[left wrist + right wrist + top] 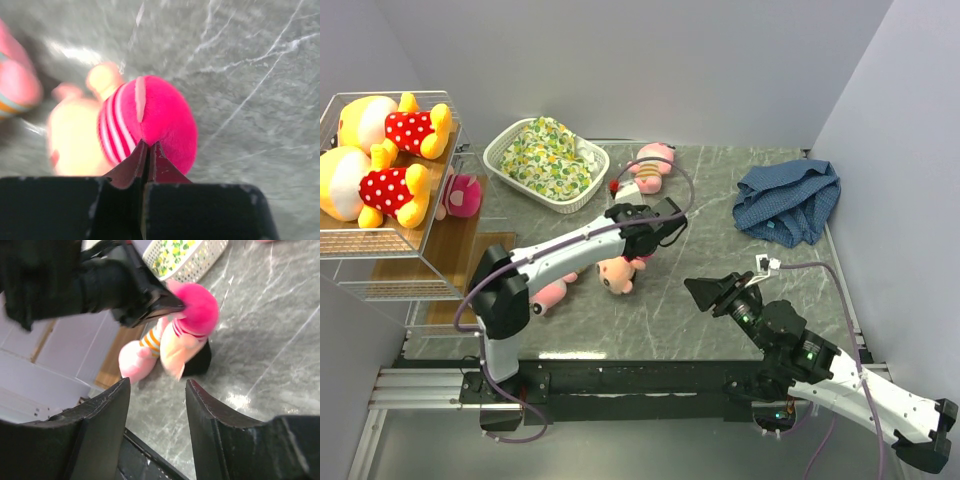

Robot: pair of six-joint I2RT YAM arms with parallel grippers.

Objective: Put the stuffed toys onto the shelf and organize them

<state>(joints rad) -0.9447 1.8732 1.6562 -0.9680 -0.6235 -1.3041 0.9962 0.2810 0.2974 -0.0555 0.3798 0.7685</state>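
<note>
The table (710, 225) is being looked down on from high up behind the two arms, with the shelf (360, 243) being caught at the left. The pink toy (160, 115) is being watched from very near, down past the left gripper (150, 147). That toy and gripper are also being seen from the side, farther off, between the fingers (105, 420) of the right gripper (158, 385).
</note>
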